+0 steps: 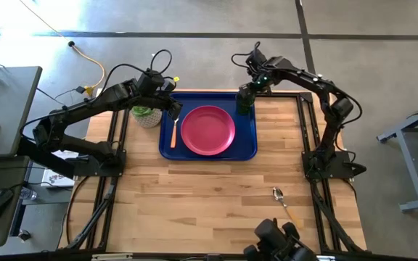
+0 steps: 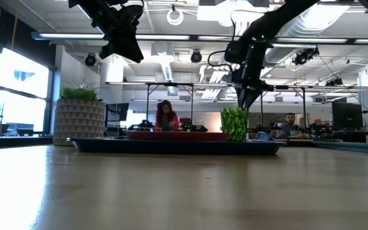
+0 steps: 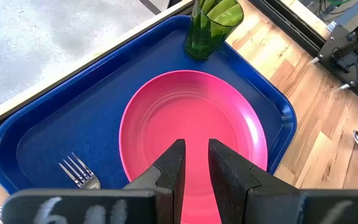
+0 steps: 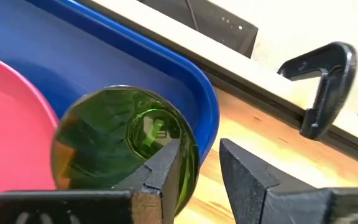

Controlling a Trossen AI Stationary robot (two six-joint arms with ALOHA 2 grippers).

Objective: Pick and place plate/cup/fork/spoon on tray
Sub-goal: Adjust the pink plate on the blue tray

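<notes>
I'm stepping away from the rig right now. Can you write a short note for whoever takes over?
Right pincer: open, above the cup at the tray's far right corner; one finger over the rim, cup not gripped.
Left pincer: holding nothing, jaws slightly apart, above the tray's left side.
Done: plate sits mid-tray, fork lies left of it on the tray, cup stands upright on the tray.
Left: the spoon lies on the bare table, near right, well away from the tray. Pick it up and put it on the tray.
</notes>
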